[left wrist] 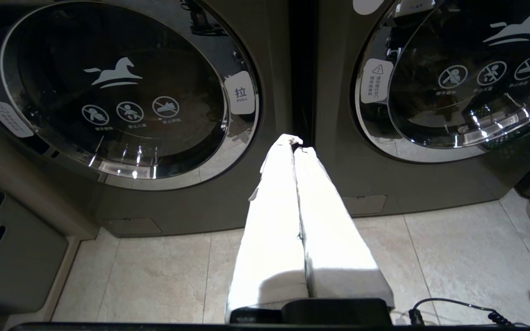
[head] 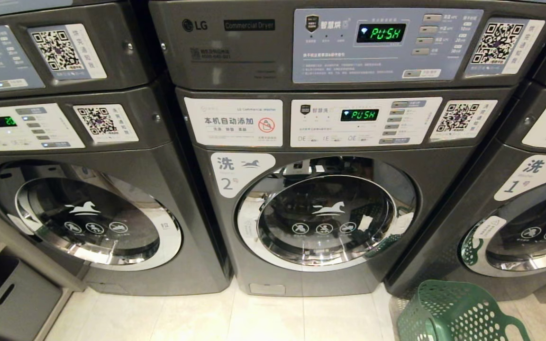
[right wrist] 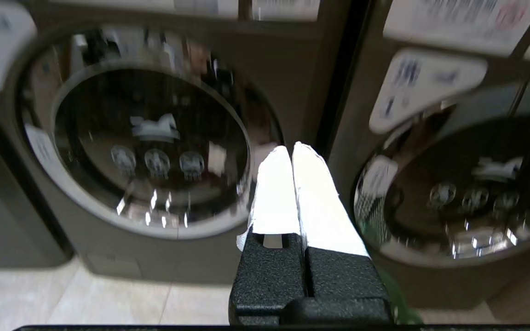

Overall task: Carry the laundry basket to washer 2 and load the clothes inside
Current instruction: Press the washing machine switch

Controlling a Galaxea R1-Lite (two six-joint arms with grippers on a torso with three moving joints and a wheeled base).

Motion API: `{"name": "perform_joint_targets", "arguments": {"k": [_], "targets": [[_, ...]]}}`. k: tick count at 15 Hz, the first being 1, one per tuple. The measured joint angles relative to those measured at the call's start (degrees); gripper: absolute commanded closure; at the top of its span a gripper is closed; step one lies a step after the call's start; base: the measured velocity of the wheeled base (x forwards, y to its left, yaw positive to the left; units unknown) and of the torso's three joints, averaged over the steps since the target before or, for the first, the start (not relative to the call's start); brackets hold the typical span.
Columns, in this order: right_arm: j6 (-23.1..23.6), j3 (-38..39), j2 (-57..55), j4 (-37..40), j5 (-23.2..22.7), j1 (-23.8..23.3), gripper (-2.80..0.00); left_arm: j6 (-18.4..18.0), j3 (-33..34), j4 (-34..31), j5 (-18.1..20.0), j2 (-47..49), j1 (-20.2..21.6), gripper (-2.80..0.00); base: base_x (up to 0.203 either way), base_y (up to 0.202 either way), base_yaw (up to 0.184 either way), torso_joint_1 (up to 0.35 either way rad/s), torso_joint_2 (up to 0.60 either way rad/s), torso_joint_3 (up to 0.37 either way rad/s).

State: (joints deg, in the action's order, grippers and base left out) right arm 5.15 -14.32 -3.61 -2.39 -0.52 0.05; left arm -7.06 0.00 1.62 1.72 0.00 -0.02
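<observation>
Right gripper [right wrist: 291,151] pinched together, facing washer 2 [right wrist: 150,151]

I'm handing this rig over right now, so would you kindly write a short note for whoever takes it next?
Left gripper: shut, empty, pointing at the gap between two machines.
Right gripper: shut, empty, in front of the washers.
Washer 2: straight ahead in the head view, door closed, panel display reading PUSH.
Laundry basket: on the floor to the right, in front of washer 1, not held. Its contents cannot be seen, so the clothes are unaccounted for.
Done: basket stands near washer 2.
Left: open washer 2's door and load the clothes.
</observation>
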Motion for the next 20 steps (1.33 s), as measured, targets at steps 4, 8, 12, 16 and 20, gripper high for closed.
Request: {"name": "perform_joint_targets", "arguments": {"k": [4, 8, 12, 16, 20], "targets": [[-1.1, -15.7, -19.5, 2.0, -5.2, 0.5, 0.0, 5.1, 0.0, -0.2, -0.9, 0.0, 0.0, 0.0, 0.0, 0.0, 0.0, 0.0, 0.0, 0.0], [1.2, -19.4, -38.3, 1.6, -22.8, 1.1, 0.0, 6.9, 0.0, 0.0, -1.6, 0.0, 0.0, 0.0, 0.0, 0.0, 0.0, 0.0, 0.0, 0.0], [3.5, -19.1, -52.8, -6.7, -25.6, 1.2, 0.0, 7.0, 0.0, 0.0, -1.6, 0.0, 0.0, 0.0, 0.0, 0.0, 0.0, 0.0, 0.0, 0.0], [4.4, -21.0, -67.2, -25.0, -17.5, 4.8, 0.0, 7.0, 0.0, 0.0, -1.6, 0.0, 0.0, 0.0, 0.0, 0.0, 0.0, 0.0, 0.0, 0.0], [9.9, -24.8, -77.7, -33.7, -11.1, 10.1, 0.0, 7.0, 0.0, 0.0, -1.6, 0.0, 0.0, 0.0, 0.0, 0.0, 0.0, 0.0, 0.0, 0.0]]}}
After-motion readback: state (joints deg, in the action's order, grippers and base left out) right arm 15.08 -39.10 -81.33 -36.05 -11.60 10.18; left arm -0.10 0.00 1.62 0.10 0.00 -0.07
